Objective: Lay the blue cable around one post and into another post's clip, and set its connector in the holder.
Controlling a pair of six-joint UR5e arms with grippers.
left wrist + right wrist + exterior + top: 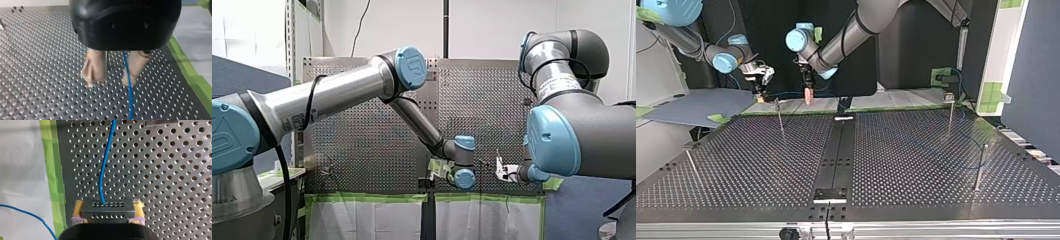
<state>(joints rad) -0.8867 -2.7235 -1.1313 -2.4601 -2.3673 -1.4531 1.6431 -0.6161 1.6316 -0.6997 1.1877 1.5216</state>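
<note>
The dark perforated metal table (916, 165) fills the lower part of the top view. I have both arms working at its far edge, in the upper left of that frame: my left arm (846, 37) comes in from the top centre, my right arm (683, 37) from the top-left corner. My right gripper (108, 202) is closed on the dark rectangular connector block (106, 213), with its yellow pads (78, 208) pressed against the block's two short ends. It sits over the table near a strip of green tape (51, 165). My left gripper (108, 83) stands partly open, its beige pads (94, 66) apart and clamping nothing. The thin blue cable (105, 165) leaves the connector's front face and runs ahead over the holes. In the left wrist view it passes between the parted pads, close to one of them. In the top view a slim metal post (780, 117) stands upright near the two grippers.
</note>
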